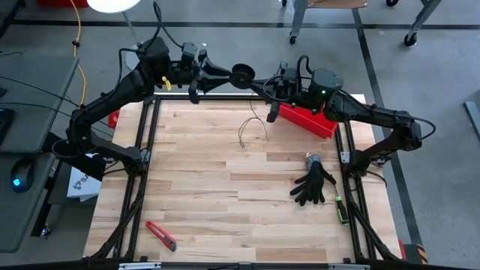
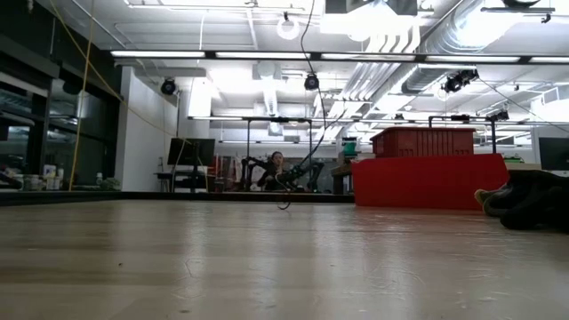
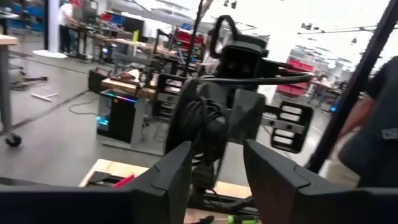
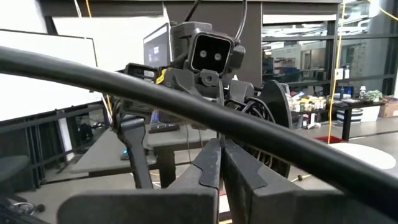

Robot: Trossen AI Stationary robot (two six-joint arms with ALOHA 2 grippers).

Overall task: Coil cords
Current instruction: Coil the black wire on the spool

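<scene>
The round black spool hangs in the air over the table's far edge, between my two grippers. Dark windings show on the spool. The thin cord drops from it, and its lower end lies in loose loops on the wood; in the low view the cord hangs down to the table. My right gripper comes from the right and is shut at the spool. My left gripper faces the spool from the left, and its fingers are open and apart from it. My right gripper is shut on the side of the spool that faces the table's right edge. Its fingers reach in level from the right, and the closed tips hide the exact place of contact. The spool is lifted clear, with the cord hanging slack from it to the table.
A red bin stands at the far right, right below my right arm. A black glove lies at the right, and a red box cutter at the near left. A person stands beyond the table.
</scene>
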